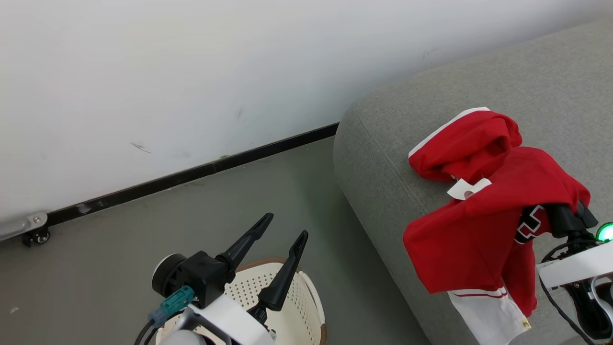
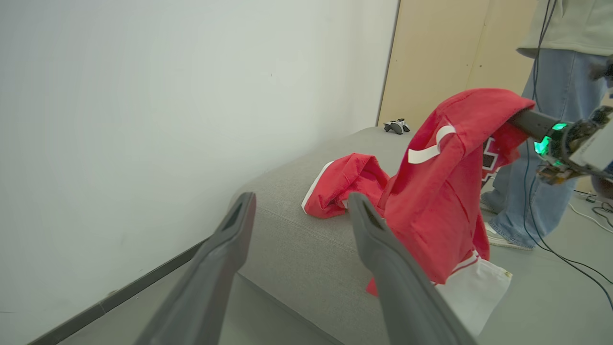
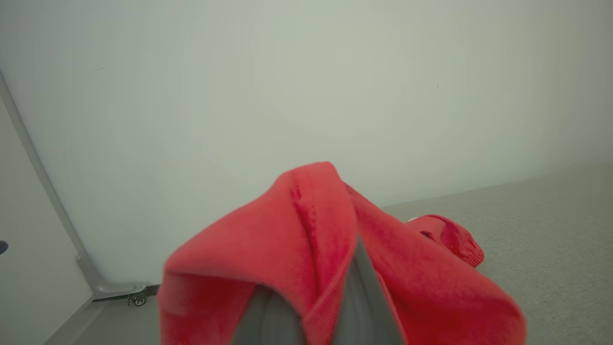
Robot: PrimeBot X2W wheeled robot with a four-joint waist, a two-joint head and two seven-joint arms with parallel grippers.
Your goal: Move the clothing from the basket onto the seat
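Observation:
A red jersey (image 1: 474, 230) with dark lettering hangs over the front edge of the grey seat (image 1: 383, 139), draped on my right gripper (image 1: 550, 212), which is shut on it; cloth covers the fingertips. In the right wrist view the jersey (image 3: 306, 249) wraps both fingers. A second red garment (image 1: 467, 143) with white trim lies crumpled on the seat just behind it. My left gripper (image 1: 286, 227) is open and holds nothing, raised above the cream basket (image 1: 306, 306) on the floor, left of the seat. From the left wrist the open gripper (image 2: 301, 201) faces the seat (image 2: 297, 249) and both garments.
A white wall with a dark skirting board (image 1: 191, 177) runs behind the basket and seat. A person in jeans (image 2: 550, 143) stands beyond the seat, with cables (image 2: 565, 258) on the floor. A small dark object (image 2: 397, 126) rests at the seat's far end. A caster (image 1: 37, 236) sits by the wall.

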